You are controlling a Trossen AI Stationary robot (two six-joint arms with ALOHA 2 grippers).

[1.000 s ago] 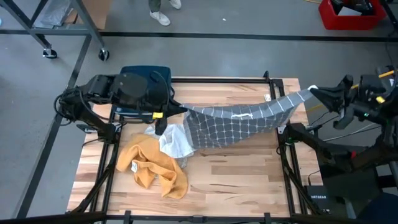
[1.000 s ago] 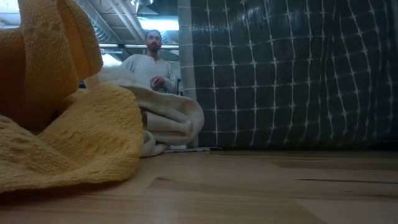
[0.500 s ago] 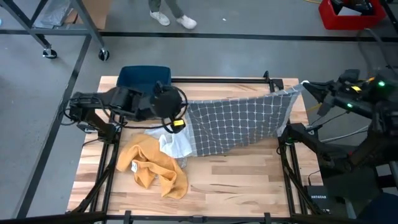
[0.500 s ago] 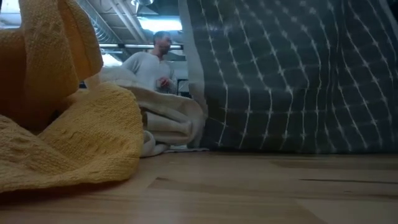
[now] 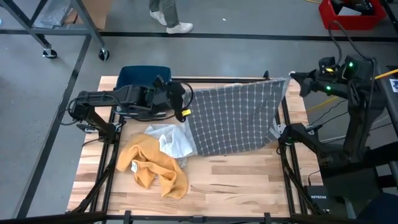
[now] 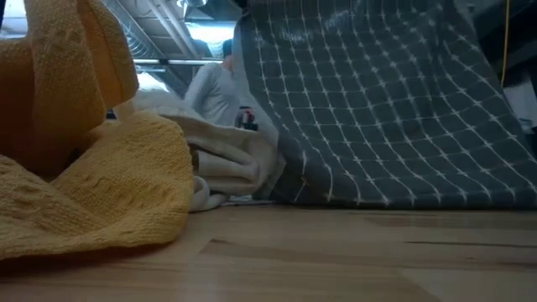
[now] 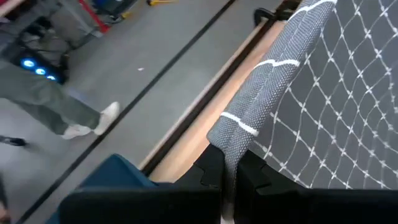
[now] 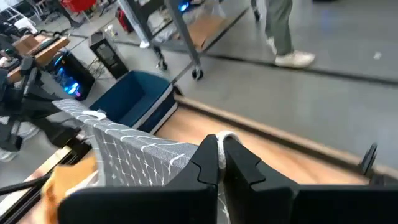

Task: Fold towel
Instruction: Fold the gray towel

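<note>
A grey checked towel (image 5: 236, 118) is stretched between my two grippers over the far half of the table. It slopes down as a flat sheet, and its lower edge (image 6: 377, 201) rests on the wood. My left gripper (image 5: 184, 107) is shut on its left top corner. My right gripper (image 5: 290, 77) is shut on its right top corner at the table's far right. A yellow towel (image 5: 152, 165) lies crumpled at the near left, with a white cloth (image 5: 171, 140) against it. My left gripper pinches the towel's bunched left top corner (image 7: 231, 152) between its two fingers, several layers gathered. The fingers slant downward from the table's left side. The top edge runs taut toward the other gripper. My right gripper pinches the towel's right top corner (image 8: 222, 142) between its two fingers, at the white-hemmed edge. It comes from the table's right side, slanting a little down. The cloth spreads away below it toward the table.
A dark blue bin (image 5: 144, 78) stands at the far left behind my left arm. Black frame rails (image 5: 283, 155) run along the table's sides. A person (image 5: 165, 12) walks on the floor beyond the far edge. Bare wood (image 5: 242, 180) lies at the near right.
Both grippers have sunk and turned, the right one moving toward the far edge and inward over the table's corner. The grey towel has gone from a twisted, sagging band to a flat spread sheet. Its top edge has shifted toward the far edge while its lower edge has stayed on the table.
</note>
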